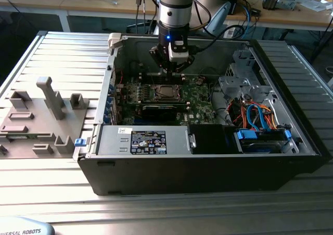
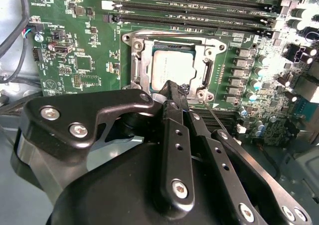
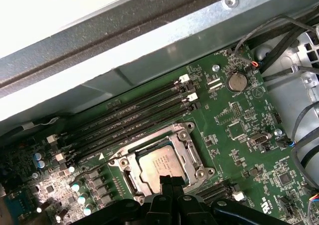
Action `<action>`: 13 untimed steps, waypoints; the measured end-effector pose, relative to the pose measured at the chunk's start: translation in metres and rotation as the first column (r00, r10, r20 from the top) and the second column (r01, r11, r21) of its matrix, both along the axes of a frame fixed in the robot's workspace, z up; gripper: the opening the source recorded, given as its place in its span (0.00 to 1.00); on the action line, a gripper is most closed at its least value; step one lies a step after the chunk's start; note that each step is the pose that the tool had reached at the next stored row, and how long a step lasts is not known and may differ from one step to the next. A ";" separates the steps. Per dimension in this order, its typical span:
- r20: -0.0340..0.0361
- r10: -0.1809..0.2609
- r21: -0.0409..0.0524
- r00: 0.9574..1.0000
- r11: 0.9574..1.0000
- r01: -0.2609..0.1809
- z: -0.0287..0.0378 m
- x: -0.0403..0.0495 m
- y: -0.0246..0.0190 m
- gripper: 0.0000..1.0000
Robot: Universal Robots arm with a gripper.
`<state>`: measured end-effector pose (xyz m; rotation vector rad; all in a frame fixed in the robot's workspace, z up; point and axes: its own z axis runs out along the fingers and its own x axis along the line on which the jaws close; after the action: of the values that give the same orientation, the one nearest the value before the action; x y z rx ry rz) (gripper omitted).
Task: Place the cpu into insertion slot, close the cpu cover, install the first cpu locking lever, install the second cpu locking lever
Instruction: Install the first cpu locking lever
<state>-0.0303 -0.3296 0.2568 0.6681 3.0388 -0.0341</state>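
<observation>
The cpu point(image 2: 171, 67) point(image 3: 158, 165) lies flat in its socket on the green board, its silver-grey top showing in both wrist views. The cpu cover point(image 2: 140, 60) point(image 3: 185, 135) lies down around it as a silvery frame. My gripper point(image 2: 177, 89) point(image 3: 171, 179) is shut, its black fingertips together at the socket's edge just above the chip, with nothing seen between them. A thin wire lever point(image 2: 214, 116) slants away from the socket corner beside the fingers. In the exterior view the gripper point(image 1: 172, 68) hangs over the socket point(image 1: 165, 93) inside the open computer case.
Memory slots point(image 2: 189, 13) point(image 3: 134, 117) run along one side of the socket. The case wall point(image 1: 109, 84) stands at the exterior view's left, a drive cage with orange and blue cables point(image 1: 255, 115) at its right. Grey fixtures point(image 1: 49, 97) sit on the table outside the case.
</observation>
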 end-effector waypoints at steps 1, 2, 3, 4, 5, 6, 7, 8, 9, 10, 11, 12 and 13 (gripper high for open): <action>0.000 0.002 0.000 1.000 1.000 -0.002 0.0000 0.0000 0.0000 0.11; 0.000 0.004 0.000 1.000 1.000 -0.004 0.0000 0.0000 0.0000 0.11; 0.000 0.005 0.000 1.000 1.000 -0.005 0.0000 0.0000 0.0000 0.11; 0.000 0.006 0.000 1.000 1.000 -0.006 0.0000 0.0000 0.0000 0.11; 0.000 0.008 0.000 1.000 1.000 -0.008 0.0000 0.0000 0.0000 0.11; 0.000 0.009 0.000 1.000 1.000 -0.009 0.0000 0.0000 0.0000 0.11; 0.000 0.011 0.000 1.000 1.000 -0.011 0.0000 0.0000 0.0000 0.11; 0.000 0.015 0.000 1.000 1.000 -0.015 0.0000 0.0000 0.0000 0.11; 0.000 0.018 0.000 1.000 1.000 -0.018 0.0000 0.0000 0.0000 0.11; 0.000 0.021 0.000 1.000 1.000 -0.021 0.0000 0.0000 0.0000 0.11; 0.000 0.026 0.000 1.000 1.000 -0.026 0.0000 0.0000 0.0000 0.11; 0.000 0.029 0.000 1.000 1.000 -0.029 0.0000 0.0000 0.0000 0.11; 0.000 0.032 0.000 0.999 0.999 -0.032 0.0000 0.0000 0.0000 0.11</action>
<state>-0.0303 -0.3296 0.2569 0.6197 3.0487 -0.0334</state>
